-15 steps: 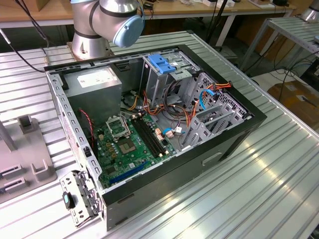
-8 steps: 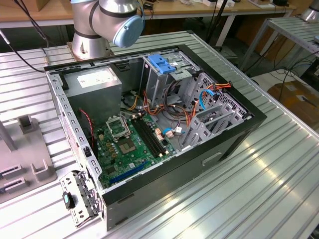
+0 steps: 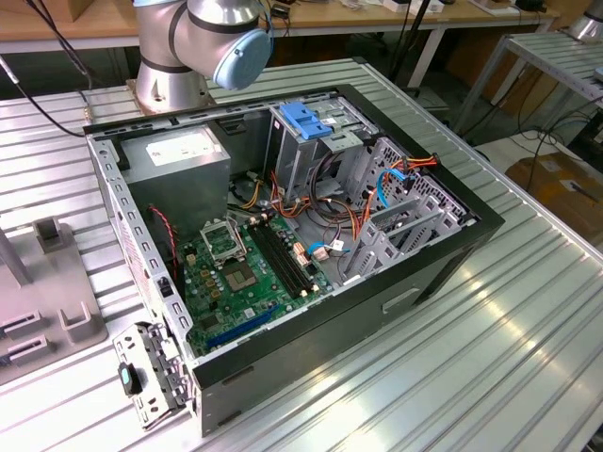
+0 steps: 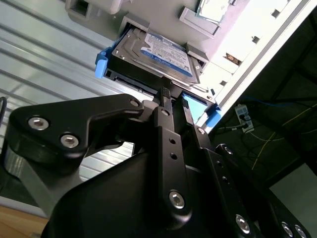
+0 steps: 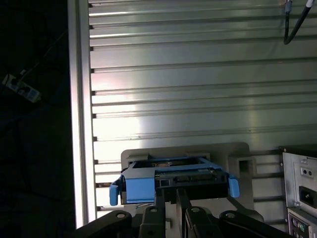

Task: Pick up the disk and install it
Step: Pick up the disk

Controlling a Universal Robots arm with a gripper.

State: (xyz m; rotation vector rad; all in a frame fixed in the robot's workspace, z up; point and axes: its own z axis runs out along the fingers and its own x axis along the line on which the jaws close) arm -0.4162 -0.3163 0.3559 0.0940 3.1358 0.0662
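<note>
Disk at 12 o'clock straight off hand, long axis running away from it, upright in grey holder on surface. Hand narrow at its near edge; grip cannot tell.

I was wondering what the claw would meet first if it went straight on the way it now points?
Most likely the disk, at its blue-framed near edge: the claw sits just in front of it. Whether they touch is unclear.
</note>
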